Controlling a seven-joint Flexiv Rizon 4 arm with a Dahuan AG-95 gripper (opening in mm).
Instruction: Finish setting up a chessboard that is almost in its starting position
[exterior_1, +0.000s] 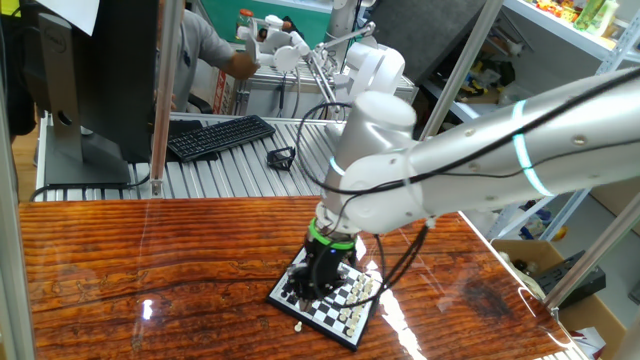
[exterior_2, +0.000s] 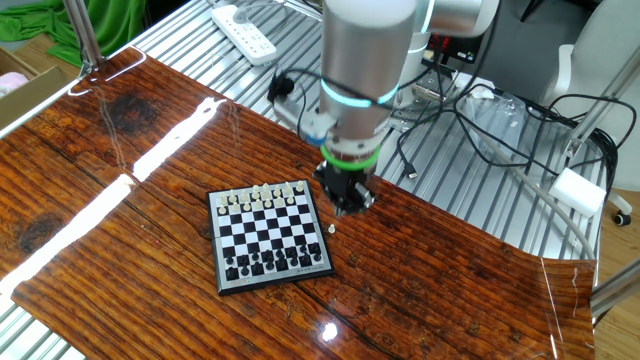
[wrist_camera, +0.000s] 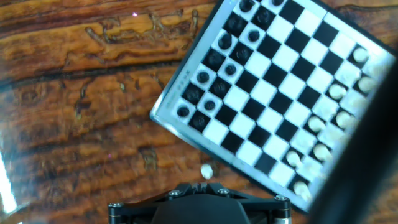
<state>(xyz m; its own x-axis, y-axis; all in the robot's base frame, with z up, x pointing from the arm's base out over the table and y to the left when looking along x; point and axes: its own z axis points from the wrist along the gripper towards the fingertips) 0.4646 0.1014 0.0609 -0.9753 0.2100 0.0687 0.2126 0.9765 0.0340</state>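
The chessboard (exterior_2: 268, 235) lies on the wooden table, cream pieces along its far row and black pieces along its near row. It also shows in the one fixed view (exterior_1: 338, 318) and the hand view (wrist_camera: 273, 93). One small cream piece (exterior_2: 331, 229) lies on the wood just off the board's right rim; it also shows in the one fixed view (exterior_1: 298, 325) and the hand view (wrist_camera: 206, 171). My gripper (exterior_2: 345, 205) hangs low by the board's far right corner, just beyond that piece. Its jaws look shut and empty (wrist_camera: 199, 185). The arm hides part of the board in the one fixed view (exterior_1: 322, 285).
A black keyboard (exterior_1: 218, 136) and a monitor (exterior_1: 100, 70) stand on the metal bench behind the table. A white power strip (exterior_2: 250, 35) and loose cables (exterior_2: 480, 100) lie there too. A person (exterior_1: 210, 50) is at the back.
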